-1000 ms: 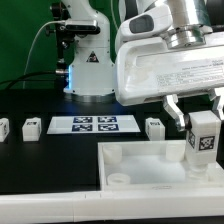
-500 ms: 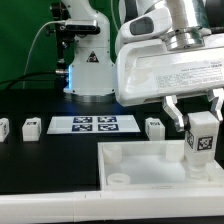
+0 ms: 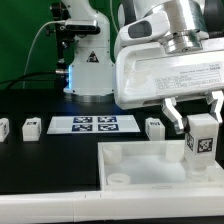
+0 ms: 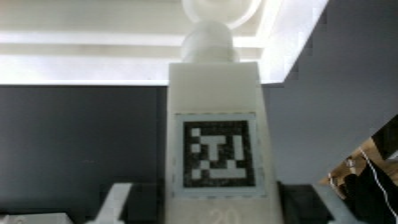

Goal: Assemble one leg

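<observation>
My gripper (image 3: 196, 112) is shut on a leg (image 3: 201, 137), a small white block with a black-and-white tag, and holds it upright over the near right part of the large white tray (image 3: 150, 160). In the wrist view the held leg (image 4: 217, 130) fills the middle, its peg end pointing toward the tray's round corner socket (image 4: 222, 12); my fingers (image 4: 128, 200) press on both its sides. Three more legs (image 3: 154, 127) (image 3: 32, 127) (image 3: 3, 128) stand on the black table. A round socket (image 3: 119, 180) shows at the tray's near left corner.
The marker board (image 3: 93, 124) lies flat on the table between the loose legs. The robot's white base (image 3: 88, 65) stands behind it, with a cable and a green backdrop on the exterior view's left.
The gripper and the held leg have shifted very slightly, staying over the tray's right side. Nothing else has moved.
</observation>
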Available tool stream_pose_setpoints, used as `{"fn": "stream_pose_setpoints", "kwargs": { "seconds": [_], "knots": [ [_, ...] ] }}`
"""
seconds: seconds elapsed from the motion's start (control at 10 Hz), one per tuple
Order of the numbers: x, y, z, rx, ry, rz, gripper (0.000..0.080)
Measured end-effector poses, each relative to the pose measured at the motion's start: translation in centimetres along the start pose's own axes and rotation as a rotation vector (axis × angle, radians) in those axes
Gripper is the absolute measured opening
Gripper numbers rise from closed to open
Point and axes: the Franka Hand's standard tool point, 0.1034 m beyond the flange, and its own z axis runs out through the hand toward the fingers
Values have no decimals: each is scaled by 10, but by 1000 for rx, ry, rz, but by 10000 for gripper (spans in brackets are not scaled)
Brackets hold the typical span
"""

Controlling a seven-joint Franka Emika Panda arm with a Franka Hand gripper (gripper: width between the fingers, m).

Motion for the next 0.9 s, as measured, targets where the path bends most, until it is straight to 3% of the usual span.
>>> {"fn": "stream_pose_setpoints", "kwargs": {
  "seconds": [0.9],
  "knots": [
    [-23, -6, 3, 4, -26, -22, 293]
  ]
}}
